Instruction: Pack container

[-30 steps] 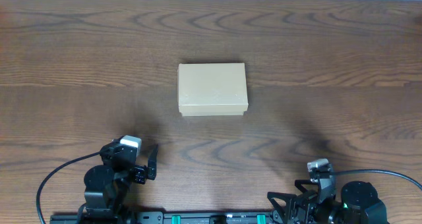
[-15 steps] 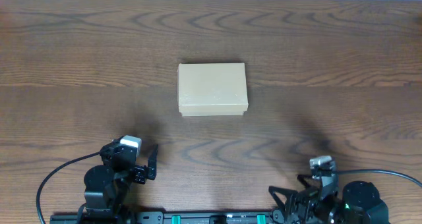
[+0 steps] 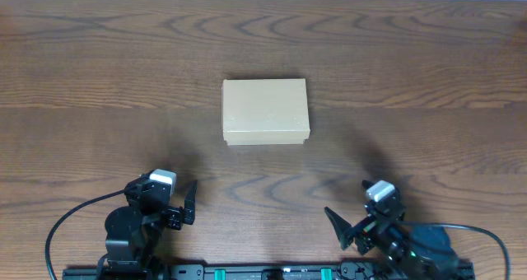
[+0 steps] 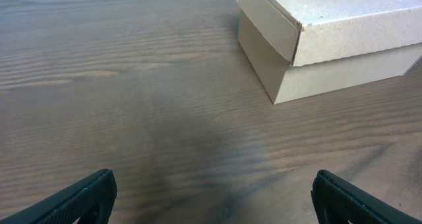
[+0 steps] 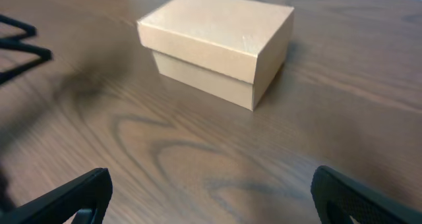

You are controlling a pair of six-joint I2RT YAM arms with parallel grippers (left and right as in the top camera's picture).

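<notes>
The container (image 3: 265,111) is a plain tan cardboard box with its lid shut, standing at the middle of the wooden table. My left gripper (image 3: 179,206) is open and empty near the front left edge. In the left wrist view the box (image 4: 330,33) lies ahead to the right of the open jaws (image 4: 211,201). My right gripper (image 3: 356,224) is open and empty near the front right edge, turned toward the left. In the right wrist view the box (image 5: 217,46) lies ahead of the open jaws (image 5: 211,197). Neither gripper touches the box.
The dark wood table (image 3: 412,82) runs to a pale strip along its far edge. A black part of the left arm (image 5: 20,43) shows at the left edge of the right wrist view. The arm bases and a rail (image 3: 263,272) sit along the front edge.
My right gripper has swung to the left and forward, now pointing toward the box. The left arm and the box have not moved.
</notes>
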